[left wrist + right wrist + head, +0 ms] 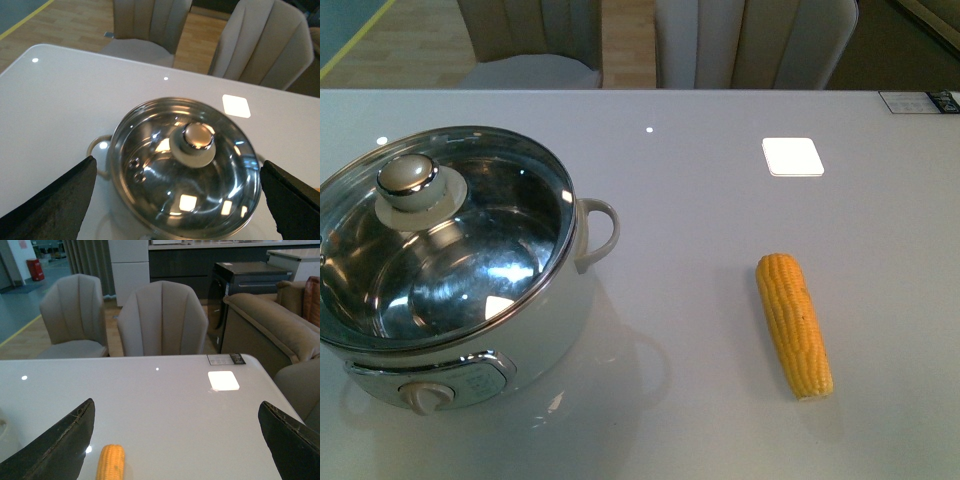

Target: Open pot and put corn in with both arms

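Reader: What does the front view show?

Describer: White electric pot (pixel 550 330) on the left of a pale glossy table (pixel 700 200). Its glass lid (pixel 490 250) is on, with a rounded lid knob (pixel 408 178) on top and a dial (pixel 428 397) facing the camera. One yellow corn cob (pixel 794 325) lies well apart on the right, pointing away from the camera. No arm appears here.

Reader: And the left wrist view?

Describer: Left gripper (pixel 176 162) hangs above the pot, jaws spread wide and empty, one on each side of the lid. The lid knob sits between them, not quite centred.

Reader: The right wrist view?

Describer: Right gripper (pixel 175 404) hangs over bare table, jaws also wide apart and holding nothing. Only the cob's end shows at the picture's edge, nearer one jaw than the other. Grey chairs (pixel 162 320) stand beyond the table.

Reader: How should the step in hand go?

Describer: The lid likely comes first. I would centre the left gripper over the knob, come straight down, and close below its rounded cap, since polished metal may slip. Then lift it level and carry it clear of the rim. The right gripper should shift until the cob's middle lies between its jaws, then grip across the cob's width.
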Robot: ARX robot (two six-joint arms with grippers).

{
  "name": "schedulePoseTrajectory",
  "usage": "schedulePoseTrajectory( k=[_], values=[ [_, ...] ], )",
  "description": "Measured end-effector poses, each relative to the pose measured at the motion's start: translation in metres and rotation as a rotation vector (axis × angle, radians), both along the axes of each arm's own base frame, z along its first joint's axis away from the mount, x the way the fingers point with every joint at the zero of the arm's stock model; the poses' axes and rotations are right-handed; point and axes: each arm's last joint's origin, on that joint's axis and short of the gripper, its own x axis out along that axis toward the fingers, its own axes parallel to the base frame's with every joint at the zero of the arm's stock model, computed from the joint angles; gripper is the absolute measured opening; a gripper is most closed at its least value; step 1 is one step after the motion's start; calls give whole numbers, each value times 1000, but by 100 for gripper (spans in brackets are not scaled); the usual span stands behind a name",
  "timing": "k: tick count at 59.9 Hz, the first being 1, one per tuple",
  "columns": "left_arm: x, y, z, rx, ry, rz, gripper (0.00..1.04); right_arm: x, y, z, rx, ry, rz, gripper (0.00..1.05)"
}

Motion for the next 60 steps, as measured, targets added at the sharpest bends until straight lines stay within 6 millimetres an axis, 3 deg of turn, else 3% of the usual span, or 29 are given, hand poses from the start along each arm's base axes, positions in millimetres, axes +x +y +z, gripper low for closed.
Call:
schedulePoseTrajectory(
  k=[10,18,25,38,60],
  values=[
    [50,-19,-6,5,-34,-60,98,0,0,0,0,0,0,96],
    [96,-34,-31,99,-39,-68,98,0,0,0,0,0,0,96],
    [120,-41,-58,161,19,-78,98,0,0,0,0,0,0,96],
    [141,-45,-90,225,97,-82,98,0,0,0,0,0,0,96],
    [147,-47,-103,241,111,-67,98,0,0,0,0,0,0,96]
  ],
)
